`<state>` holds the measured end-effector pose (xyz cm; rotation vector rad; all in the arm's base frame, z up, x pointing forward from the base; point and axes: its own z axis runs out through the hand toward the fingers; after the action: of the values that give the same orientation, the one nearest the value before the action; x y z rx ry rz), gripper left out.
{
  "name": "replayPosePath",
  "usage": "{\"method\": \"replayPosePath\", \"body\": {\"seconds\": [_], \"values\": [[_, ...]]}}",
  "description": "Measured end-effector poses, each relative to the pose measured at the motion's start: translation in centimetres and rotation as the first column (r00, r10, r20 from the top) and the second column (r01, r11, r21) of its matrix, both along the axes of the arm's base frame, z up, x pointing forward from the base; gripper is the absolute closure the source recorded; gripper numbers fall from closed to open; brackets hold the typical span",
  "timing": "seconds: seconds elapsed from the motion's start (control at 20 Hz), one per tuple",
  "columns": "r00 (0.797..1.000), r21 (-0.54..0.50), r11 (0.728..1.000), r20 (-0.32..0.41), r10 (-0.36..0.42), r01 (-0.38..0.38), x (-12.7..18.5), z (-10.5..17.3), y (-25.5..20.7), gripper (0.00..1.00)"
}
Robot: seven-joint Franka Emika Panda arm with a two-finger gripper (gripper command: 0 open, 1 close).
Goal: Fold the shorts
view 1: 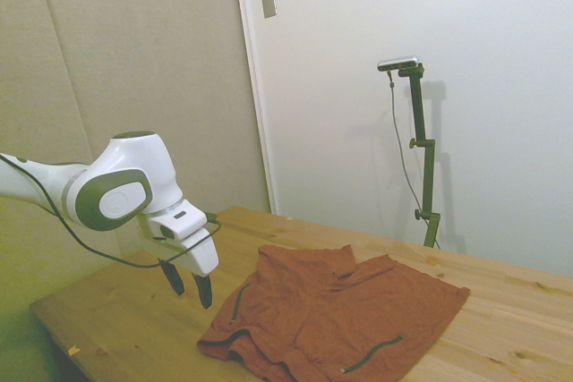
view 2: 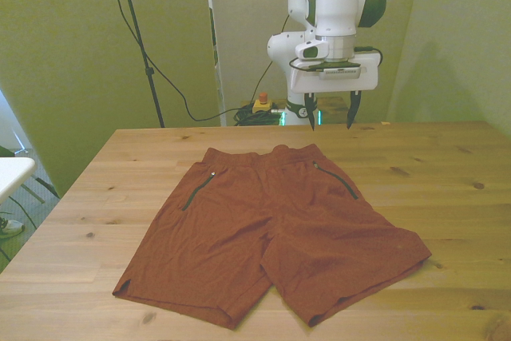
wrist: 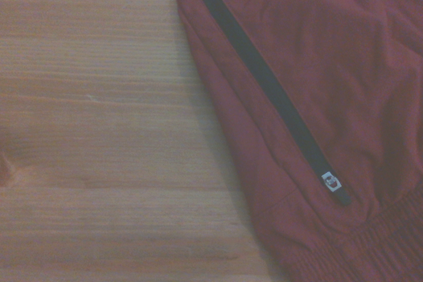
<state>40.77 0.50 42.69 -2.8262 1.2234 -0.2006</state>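
Rust-orange shorts [view 2: 271, 229] spread flat mid-surface [view 2: 447, 165], waistband toward far edge. Gripper [view 2: 329, 109] spread, empty, hanging above waistband corner. Best: descend onto one outer hem corner, pinch single layer, carry leg across other leg.

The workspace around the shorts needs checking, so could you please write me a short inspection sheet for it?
Surface: wooden table, bare apart from the garment.
Job's things: shorts spread flat and unfolded, waistband toward the robot; dark pocket trim visible.
Clutter: nothing seen.
Grippers: gripper open, empty, hanging above the table just behind the waistband, not touching the fabric.
Cables: black cable looped along the arm; another cable behind the table.
Surroundings: plain walls, wall plate.
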Motion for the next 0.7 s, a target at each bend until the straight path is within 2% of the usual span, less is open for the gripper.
{"method": "replayPosePath", "body": {"seconds": [0.2, 0.35, 0.5, 0.7], "values": [[1.000, -0.031, 1.000, 0.015, 0.001, 0.000, 0.4, 0.2, 0.6, 0.00], [1.000, -0.192, 0.981, 0.019, 0.025, -0.021, 0.4, -0.5, 4.1, 0.00], [0.998, -0.353, 0.934, 0.021, 0.056, -0.045, -0.3, -1.9, 6.9, 0.00], [0.999, -0.544, 0.839, 0.027, 0.035, -0.015, -1.2, -4.0, 6.0, 0.00]]}}
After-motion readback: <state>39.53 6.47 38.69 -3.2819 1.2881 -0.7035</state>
